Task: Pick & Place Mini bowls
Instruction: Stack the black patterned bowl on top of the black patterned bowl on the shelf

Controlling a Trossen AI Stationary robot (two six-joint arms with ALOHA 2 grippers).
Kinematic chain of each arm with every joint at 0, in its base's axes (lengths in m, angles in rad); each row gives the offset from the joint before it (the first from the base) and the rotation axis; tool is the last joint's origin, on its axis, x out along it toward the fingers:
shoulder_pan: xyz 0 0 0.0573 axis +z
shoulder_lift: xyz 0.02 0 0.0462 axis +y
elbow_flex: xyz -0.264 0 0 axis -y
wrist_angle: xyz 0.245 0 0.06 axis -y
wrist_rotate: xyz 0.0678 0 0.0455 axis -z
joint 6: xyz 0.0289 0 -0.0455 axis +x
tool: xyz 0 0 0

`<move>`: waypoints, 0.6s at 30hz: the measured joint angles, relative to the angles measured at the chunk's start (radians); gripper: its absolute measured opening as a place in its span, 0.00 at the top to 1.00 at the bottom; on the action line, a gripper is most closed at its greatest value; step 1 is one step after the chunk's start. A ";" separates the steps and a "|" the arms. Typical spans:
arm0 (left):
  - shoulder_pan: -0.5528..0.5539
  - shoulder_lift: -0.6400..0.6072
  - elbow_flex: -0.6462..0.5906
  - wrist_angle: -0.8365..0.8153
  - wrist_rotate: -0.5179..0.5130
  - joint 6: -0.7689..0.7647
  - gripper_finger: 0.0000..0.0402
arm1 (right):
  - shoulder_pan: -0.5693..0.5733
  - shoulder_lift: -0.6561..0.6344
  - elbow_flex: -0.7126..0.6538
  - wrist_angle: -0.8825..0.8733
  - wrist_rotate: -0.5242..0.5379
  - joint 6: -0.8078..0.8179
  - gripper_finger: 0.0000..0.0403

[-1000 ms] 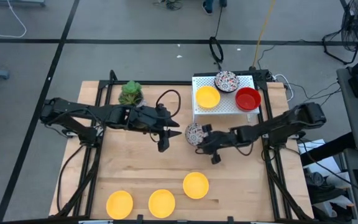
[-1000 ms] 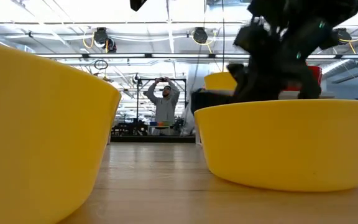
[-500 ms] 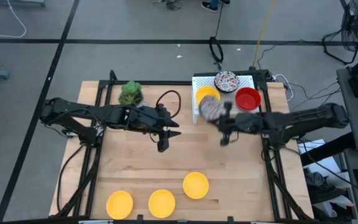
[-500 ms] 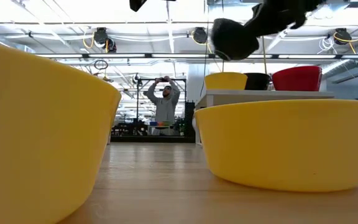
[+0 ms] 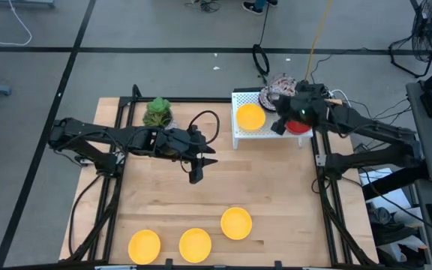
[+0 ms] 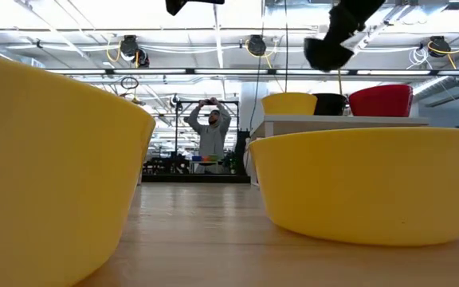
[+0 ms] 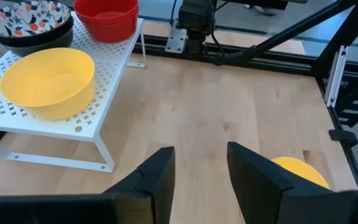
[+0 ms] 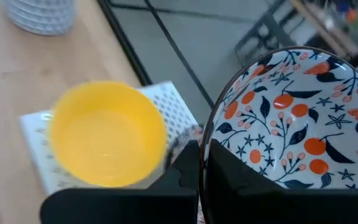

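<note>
My right gripper (image 5: 285, 97) is shut on a white mini bowl with a red-and-dark pattern (image 8: 291, 118), held in the air above the white perforated rack (image 5: 270, 129) at the table's far right. In the low view this bowl (image 6: 329, 53) hangs above the rack. On the rack stand a yellow bowl (image 5: 250, 117), a red bowl (image 7: 107, 18) and another patterned bowl (image 7: 27, 20). My left gripper (image 5: 199, 169) is open and empty above the middle of the table. My right gripper holds the patterned bowl by its rim (image 8: 207, 149), one finger inside the bowl (image 8: 232, 171) and one outside (image 8: 188, 167). The bowl is lifted clear above the rack and tilted, its inside turned toward the wrist camera.
Three yellow bowls (image 5: 145, 245) (image 5: 195, 244) (image 5: 236, 223) sit on the table near its near edge. A white pot with a green plant (image 5: 157, 112) stands at the far left. A person (image 6: 211, 131) stands in the room behind the table.
My right gripper has carried the patterned bowl from the middle of the table up and toward the far right, to above the rack. The bowl is lifted clear and has tipped on the way.
</note>
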 joint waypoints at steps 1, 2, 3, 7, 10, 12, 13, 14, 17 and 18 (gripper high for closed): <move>0.000 0.000 0.000 0.000 0.000 0.000 0.63 | -0.030 0.008 0.000 0.000 -0.029 0.006 1.00; 0.000 0.000 0.000 0.000 0.000 -0.004 0.63 | -0.057 0.018 0.000 -0.002 -0.064 0.015 1.00; 0.000 0.000 0.000 -0.001 0.000 -0.004 0.63 | -0.081 0.030 0.000 -0.010 -0.096 0.023 0.99; -0.002 0.000 0.000 -0.015 0.000 -0.010 0.63 | -0.142 0.089 -0.002 -0.005 -0.140 0.017 0.99; -0.002 0.000 0.000 -0.036 0.001 -0.028 0.63 | -0.174 0.133 -0.002 -0.006 -0.139 0.000 0.99; -0.002 0.000 0.000 -0.051 0.001 -0.029 0.63 | -0.187 0.157 -0.002 -0.005 -0.137 -0.008 0.99; -0.002 0.000 0.000 -0.057 0.001 -0.029 0.63 | -0.193 0.167 -0.002 -0.001 -0.137 -0.010 0.99; -0.002 0.000 0.000 -0.060 0.001 -0.029 0.63 | -0.200 0.177 -0.002 0.000 -0.138 -0.011 0.99; -0.002 0.000 0.000 -0.078 0.001 -0.028 0.63 | -0.207 0.196 -0.002 0.000 -0.140 -0.012 0.99; -0.002 0.000 0.000 -0.083 0.001 -0.028 0.63 | -0.207 0.198 -0.002 0.001 -0.139 -0.011 0.99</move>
